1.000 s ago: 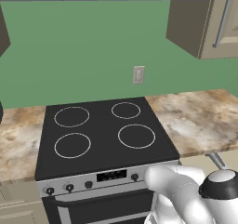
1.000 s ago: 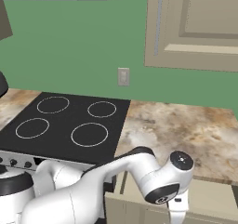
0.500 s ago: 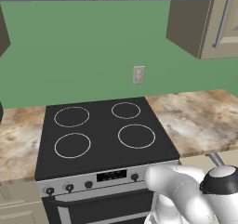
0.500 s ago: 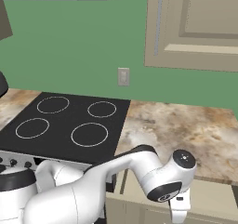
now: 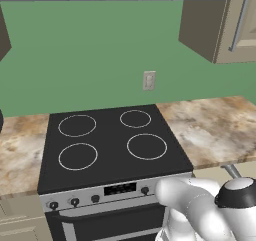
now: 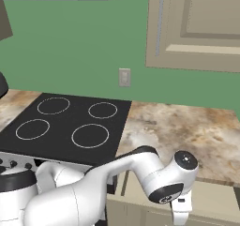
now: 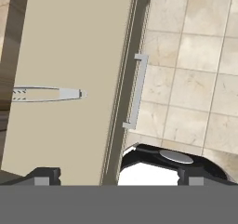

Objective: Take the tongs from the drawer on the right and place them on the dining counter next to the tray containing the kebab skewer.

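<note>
Pincer (image 7: 114, 175) spread wide, empty, above open drawer (image 7: 69, 79); one tongs (image 7: 46, 94) inside; one handle (image 7: 135, 90).

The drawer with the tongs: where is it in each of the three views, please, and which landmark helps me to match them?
Left base view: the drawer is a beige strip at the lower right, under the worktop edge, with the grey tongs beside the arm.
Right base view: a beige band at the bottom right, below the worktop.
Hand view: left of centre, open, with the tongs inside.
Landmark: the marbled worktop right of the stove, in both base views.
</note>
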